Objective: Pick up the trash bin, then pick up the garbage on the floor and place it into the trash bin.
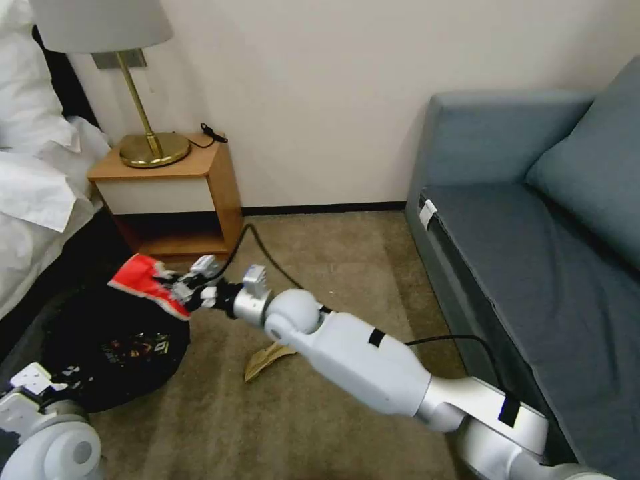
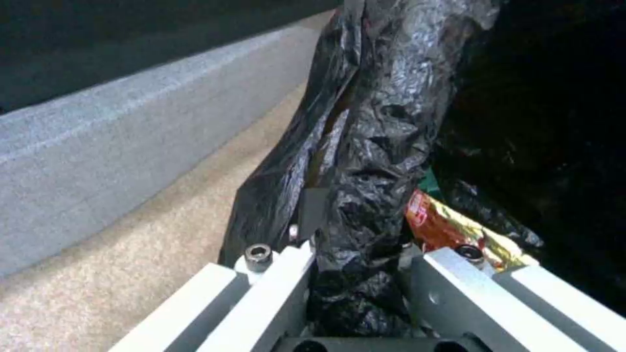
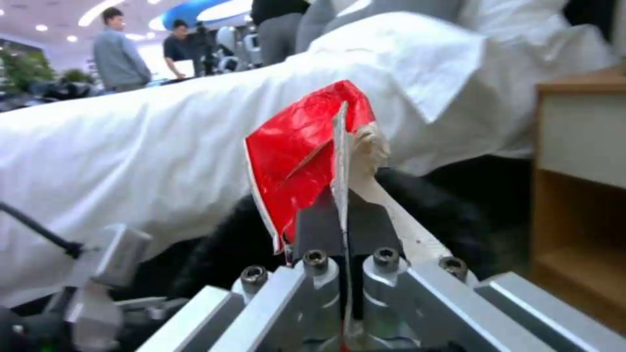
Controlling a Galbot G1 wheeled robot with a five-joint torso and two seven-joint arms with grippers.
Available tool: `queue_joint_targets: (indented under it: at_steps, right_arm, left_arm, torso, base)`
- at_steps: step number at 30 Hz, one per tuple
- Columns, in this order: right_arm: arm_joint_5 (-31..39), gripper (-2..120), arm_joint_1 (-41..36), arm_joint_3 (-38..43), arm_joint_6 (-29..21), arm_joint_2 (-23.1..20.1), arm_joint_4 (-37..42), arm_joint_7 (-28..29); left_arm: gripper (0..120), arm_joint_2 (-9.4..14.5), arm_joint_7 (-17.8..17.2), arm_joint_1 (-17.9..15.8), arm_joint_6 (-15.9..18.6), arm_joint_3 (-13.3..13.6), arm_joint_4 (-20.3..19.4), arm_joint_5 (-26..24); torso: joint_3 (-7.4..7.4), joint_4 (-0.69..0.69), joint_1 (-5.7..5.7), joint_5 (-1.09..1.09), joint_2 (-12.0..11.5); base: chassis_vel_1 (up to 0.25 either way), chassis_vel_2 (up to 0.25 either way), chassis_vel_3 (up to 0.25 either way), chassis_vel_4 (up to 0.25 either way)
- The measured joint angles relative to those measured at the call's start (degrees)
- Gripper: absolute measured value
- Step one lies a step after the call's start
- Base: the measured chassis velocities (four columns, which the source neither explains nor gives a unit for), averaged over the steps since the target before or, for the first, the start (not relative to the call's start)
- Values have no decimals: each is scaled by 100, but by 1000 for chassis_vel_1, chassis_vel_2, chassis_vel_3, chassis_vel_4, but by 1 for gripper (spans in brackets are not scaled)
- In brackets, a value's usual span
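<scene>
My right gripper [image 3: 342, 230] pinches a glossy, creased red snack packet [image 1: 148, 281] over the far rim of the round black trash bin [image 1: 107, 347]. My left gripper [image 2: 355, 274] clamps its crinkly plastic liner. A crumpled brown paper bag [image 1: 265, 359] lies on the carpet [image 1: 320, 413].

Beige carpet floor [image 1: 347, 267] carries a crumpled brown paper bag [image 1: 267, 360]; a black cable [image 1: 267, 253] loops along my right arm above it; a wooden nightstand [image 1: 173, 200] stands on it.
</scene>
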Motion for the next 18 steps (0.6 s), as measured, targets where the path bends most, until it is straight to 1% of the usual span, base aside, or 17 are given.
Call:
queue_joint_targets:
  at_steps: [3,8,10,11,14,18]
  right_arm:
    - [-109,0,-15,-153,79,223,-231,29]
    - [-208,0,-40,-233,136,243,-412,84]
    - [-387,0,-58,-284,264,243,-760,122]
    - [-387,0,-58,-284,264,243,-760,122]
    - [-549,0,-79,-287,417,239,-1182,173]
    - [-615,0,-84,-273,495,235,-1402,185]
  left_arm:
    - [0,-13,-1,7,15,7,-55,3]
    - [0,-27,-1,37,43,6,-172,-14]
    - [0,-40,-1,36,86,0,-289,-50]
    - [0,-40,-1,36,86,0,-289,-50]
    - [0,-50,-15,15,155,-9,-348,-161]
    - [0,-90,-22,4,187,17,-351,-176]
  torso:
    - [0,1,0,0,0]
    - [0,0,0,1,0]
    - [0,0,0,1,0]
    - [0,0,0,1,0]
    - [0,-1,0,1,0]
    - [0,-1,0,0,0]
  base:
    - [0,0,0,0]
    - [0,0,0,0]
    - [0,0,0,0]
    - [0,0,0,0]
    - [0,0,0,0]
    - [0,0,0,0]
